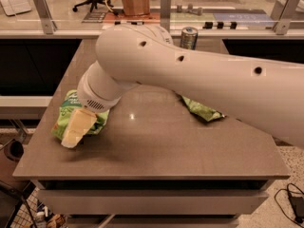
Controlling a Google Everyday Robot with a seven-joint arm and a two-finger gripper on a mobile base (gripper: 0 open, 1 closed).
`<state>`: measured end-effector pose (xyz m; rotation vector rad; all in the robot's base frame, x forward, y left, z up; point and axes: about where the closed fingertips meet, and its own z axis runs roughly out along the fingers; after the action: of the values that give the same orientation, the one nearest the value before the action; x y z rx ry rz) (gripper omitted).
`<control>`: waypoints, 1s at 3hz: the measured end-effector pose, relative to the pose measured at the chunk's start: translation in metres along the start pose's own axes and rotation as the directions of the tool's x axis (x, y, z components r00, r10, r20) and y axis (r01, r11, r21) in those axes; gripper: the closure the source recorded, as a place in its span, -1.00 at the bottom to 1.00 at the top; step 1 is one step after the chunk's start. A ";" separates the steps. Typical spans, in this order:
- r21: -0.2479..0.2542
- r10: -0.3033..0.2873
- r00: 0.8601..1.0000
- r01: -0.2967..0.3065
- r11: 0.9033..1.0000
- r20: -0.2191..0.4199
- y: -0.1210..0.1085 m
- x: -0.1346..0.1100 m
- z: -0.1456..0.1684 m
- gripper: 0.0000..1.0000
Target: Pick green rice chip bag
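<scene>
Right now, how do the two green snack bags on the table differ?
Place: the green rice chip bag lies at the left edge of the table; the other green bag lies right of centre. Cover: the gripper sits over the green rice chip bag's front; the other green bag has only the arm across it, hiding most of it. Both are crumpled green bags lying on the table.
</scene>
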<state>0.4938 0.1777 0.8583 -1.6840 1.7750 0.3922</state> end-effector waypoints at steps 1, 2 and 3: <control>-0.028 -0.005 1.000 0.005 1.000 -0.006 0.015 0.000 0.026 -1.00; -0.027 -0.008 1.000 0.008 1.000 -0.006 0.016 -0.002 0.026 -0.70; -0.025 -0.011 1.000 0.011 1.000 -0.006 0.017 -0.003 0.025 -0.22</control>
<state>0.4834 0.1976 0.8384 -1.7135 1.7709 0.4064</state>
